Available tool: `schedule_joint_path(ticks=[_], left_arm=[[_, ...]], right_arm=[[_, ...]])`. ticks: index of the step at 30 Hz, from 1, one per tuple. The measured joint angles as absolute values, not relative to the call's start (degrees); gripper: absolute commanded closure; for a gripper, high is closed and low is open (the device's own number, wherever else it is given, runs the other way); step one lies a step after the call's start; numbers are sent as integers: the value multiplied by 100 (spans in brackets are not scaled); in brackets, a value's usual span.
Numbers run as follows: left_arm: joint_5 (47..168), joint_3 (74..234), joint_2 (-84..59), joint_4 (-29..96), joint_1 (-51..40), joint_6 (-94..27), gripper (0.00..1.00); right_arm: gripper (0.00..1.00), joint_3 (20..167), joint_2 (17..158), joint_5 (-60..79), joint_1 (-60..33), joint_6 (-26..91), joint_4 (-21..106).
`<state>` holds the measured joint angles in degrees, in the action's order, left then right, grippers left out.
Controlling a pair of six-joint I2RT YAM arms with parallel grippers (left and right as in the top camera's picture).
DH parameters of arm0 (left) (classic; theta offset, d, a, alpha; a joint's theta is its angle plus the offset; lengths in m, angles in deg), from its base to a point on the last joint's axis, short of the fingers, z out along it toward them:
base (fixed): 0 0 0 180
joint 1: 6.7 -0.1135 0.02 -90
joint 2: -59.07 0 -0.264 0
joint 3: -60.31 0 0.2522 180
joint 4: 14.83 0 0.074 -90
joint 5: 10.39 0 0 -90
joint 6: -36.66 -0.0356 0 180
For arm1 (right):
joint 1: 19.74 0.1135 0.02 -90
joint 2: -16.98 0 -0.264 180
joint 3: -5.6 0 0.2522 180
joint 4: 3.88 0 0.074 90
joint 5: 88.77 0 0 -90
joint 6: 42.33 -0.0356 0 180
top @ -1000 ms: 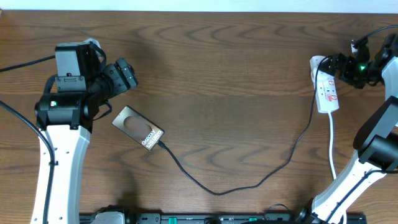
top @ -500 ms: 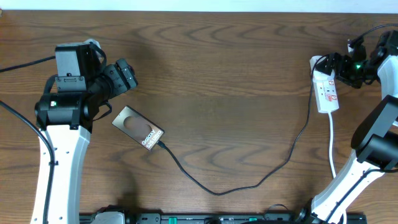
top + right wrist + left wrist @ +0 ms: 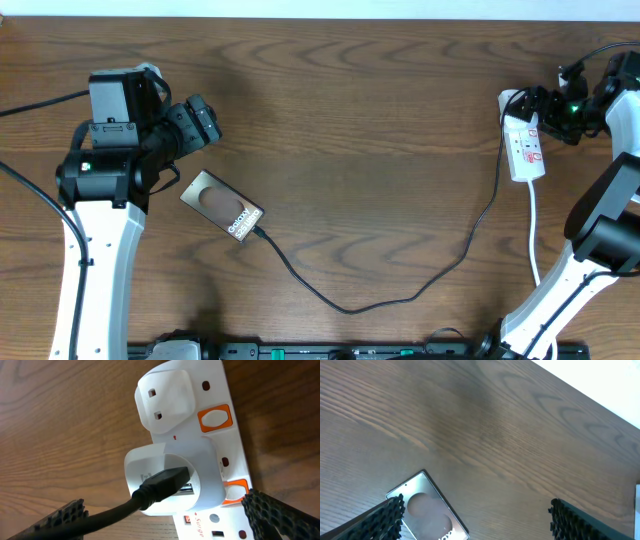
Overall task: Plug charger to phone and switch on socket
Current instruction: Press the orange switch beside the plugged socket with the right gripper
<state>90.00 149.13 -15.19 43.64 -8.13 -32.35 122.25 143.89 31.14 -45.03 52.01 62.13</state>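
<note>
The slim silvery rectangular phone [image 3: 222,205] lies on the dark wooden bench [image 3: 380,150]. The thin black charger cable [image 3: 150,491] reaches its lower end, but that joint is too small to judge. The left hand [image 3: 475,521] hangs beside it, spread and empty. The right hand [image 3: 167,517], also spread and empty, hovers over the long white power strip [image 3: 525,147], its fingertips visible at the frame's sides.

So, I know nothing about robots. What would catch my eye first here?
Probably the long black cable snaking across the dark wooden table, from the phone at left to the white power strip at far right. Then the right arm's open end effector, poised close over that strip near its orange switches.
</note>
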Motion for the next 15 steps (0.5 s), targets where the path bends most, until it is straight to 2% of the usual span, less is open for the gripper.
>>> schedule_joint_path(ticks=[15], left_arm=[[8996,14913,-1519,4375,-813,-3235,9]], right_arm=[[1,12074,14389,3112,-4499,5096,6158]])
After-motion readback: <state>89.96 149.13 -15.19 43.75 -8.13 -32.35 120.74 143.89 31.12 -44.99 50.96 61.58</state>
